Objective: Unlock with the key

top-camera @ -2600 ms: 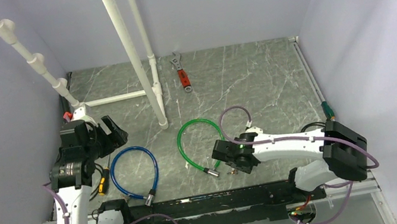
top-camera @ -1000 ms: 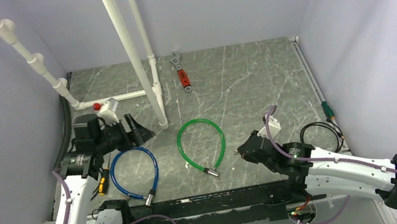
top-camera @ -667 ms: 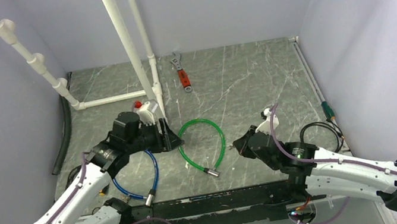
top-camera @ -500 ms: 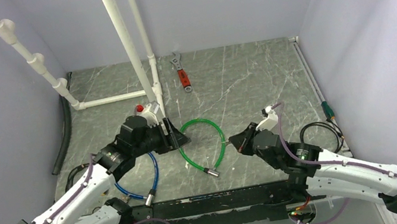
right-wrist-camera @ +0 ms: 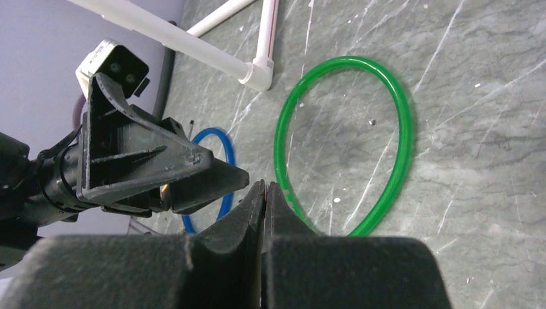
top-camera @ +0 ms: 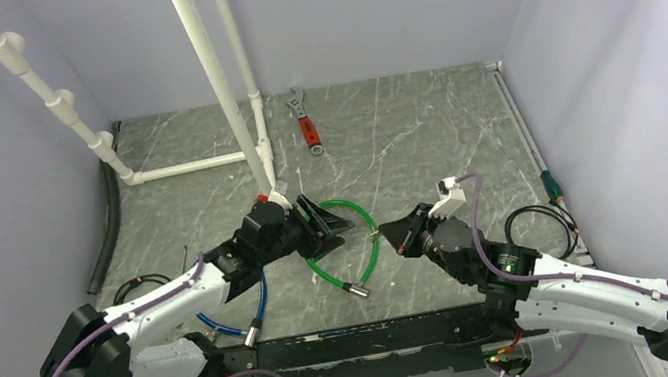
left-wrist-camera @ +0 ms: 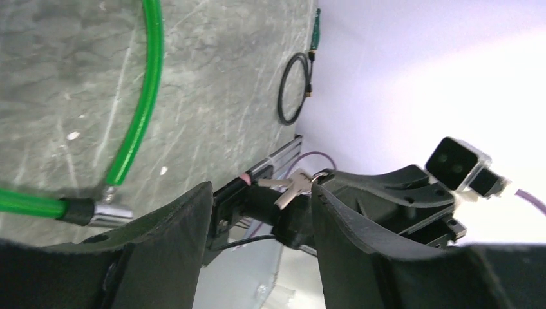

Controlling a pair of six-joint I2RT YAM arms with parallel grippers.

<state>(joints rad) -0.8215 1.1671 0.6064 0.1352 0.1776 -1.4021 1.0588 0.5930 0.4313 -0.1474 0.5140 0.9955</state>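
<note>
Over the marbled table (top-camera: 421,124), our right gripper (top-camera: 385,233) pinches the key (left-wrist-camera: 293,187) facing our left gripper (top-camera: 337,232), jaws spread, probably for handover.

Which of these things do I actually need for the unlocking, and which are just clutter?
Needed: key, pinched in the right gripper; green cable, below the open left gripper, and its lock end.
Clutter: wrench; white pipes; black cord; blue cable, probably.

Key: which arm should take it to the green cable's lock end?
Left, after a handover: the right hand is shut on the key, close to the green cable's lock end; the left hand is open, empty.
</note>
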